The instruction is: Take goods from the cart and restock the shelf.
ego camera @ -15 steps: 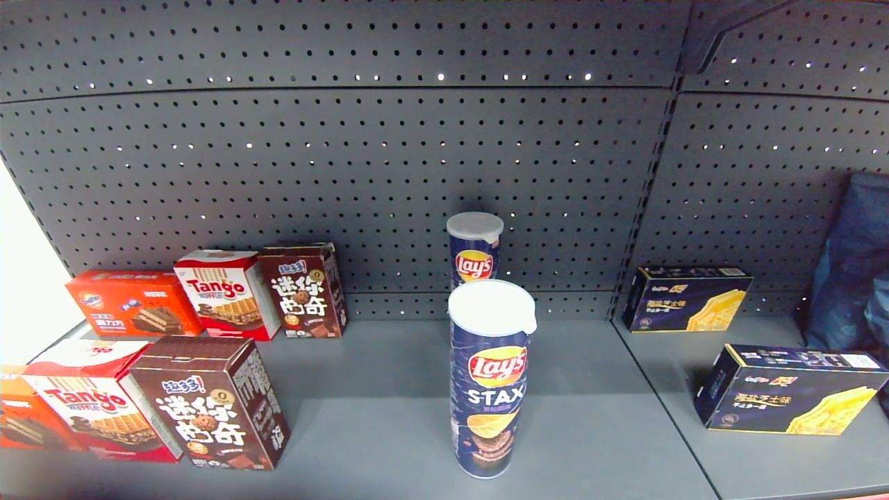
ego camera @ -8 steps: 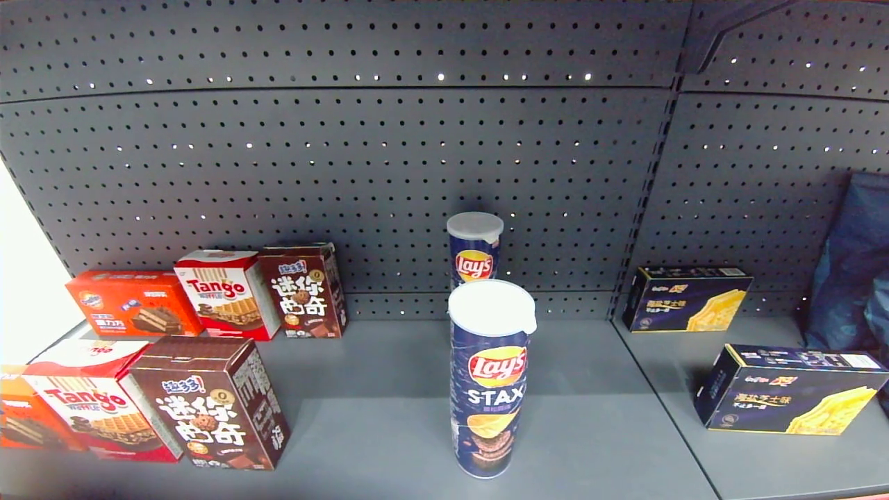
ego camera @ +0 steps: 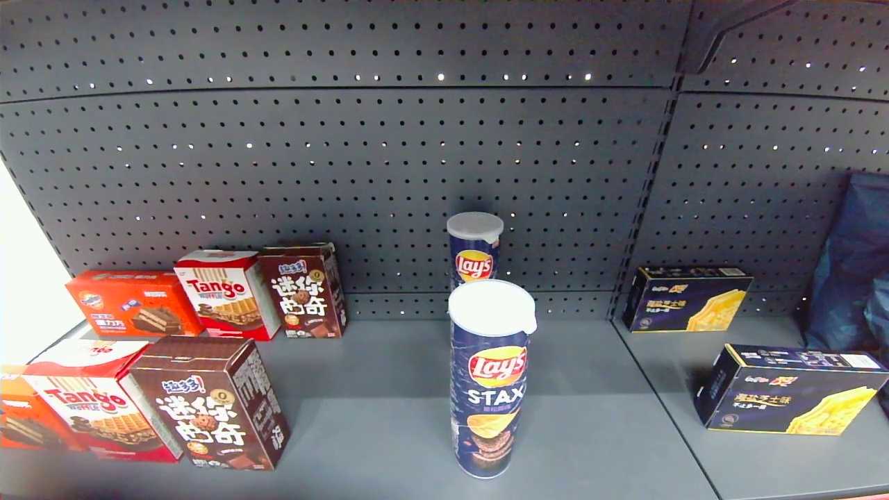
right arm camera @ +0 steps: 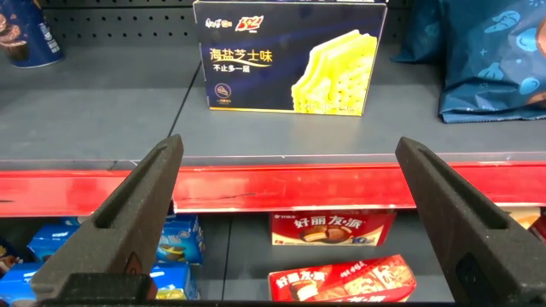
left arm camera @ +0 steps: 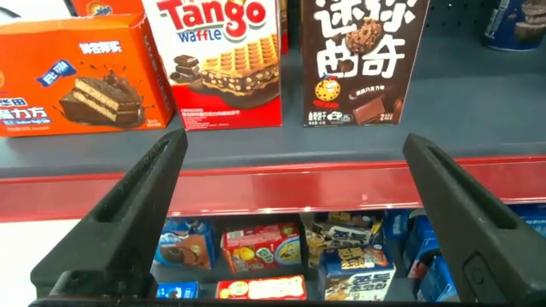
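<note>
On the grey shelf point(ego camera: 375, 410) two blue chip cans stand in line, one at the front point(ego camera: 490, 378) and one behind it point(ego camera: 474, 248). Snack boxes fill the left end: a brown chocolate box point(ego camera: 212, 403), a red waffle box point(ego camera: 94, 403) and more behind them. Dark blue cracker boxes point(ego camera: 788, 389) lie on the right section. My left gripper point(left arm camera: 294, 209) hangs open and empty in front of the shelf edge, facing the waffle box point(left arm camera: 223, 60) and chocolate box point(left arm camera: 363, 60). My right gripper point(right arm camera: 290, 213) is open and empty before the cracker box point(right arm camera: 286, 55).
A red price strip point(left arm camera: 290, 192) runs along the shelf's front edge. A lower shelf with more snack packs point(left arm camera: 260, 251) shows beneath it. A blue bag point(ego camera: 858, 264) leans at the far right. The perforated back panel point(ego camera: 389, 160) closes the shelf behind.
</note>
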